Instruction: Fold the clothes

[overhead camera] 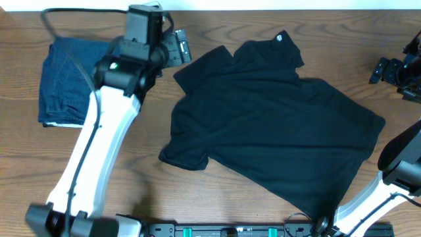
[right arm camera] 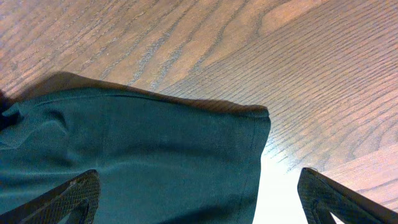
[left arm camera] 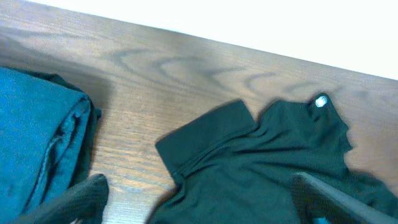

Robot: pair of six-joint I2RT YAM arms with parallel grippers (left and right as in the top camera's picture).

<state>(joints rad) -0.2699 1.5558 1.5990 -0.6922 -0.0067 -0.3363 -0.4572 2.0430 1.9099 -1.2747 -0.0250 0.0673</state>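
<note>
1. Hard to see: the right claw (overhead camera: 393, 70) is partly cut off at the overhead's edge, and both wrist views only catch finger ends in the bottom corners.
2. Left claw (overhead camera: 176, 47) is spread wide and empty. The right claw is the same, gripping nothing.
3. The black T-shirt (overhead camera: 270, 125) lies rumpled on the table (overhead camera: 184, 197) between the claws, with a sleeve right by the left claw.

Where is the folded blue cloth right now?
In the overhead view, the folded blue cloth lies at the table's left end, beside the left arm, apart from the black T-shirt.
</note>
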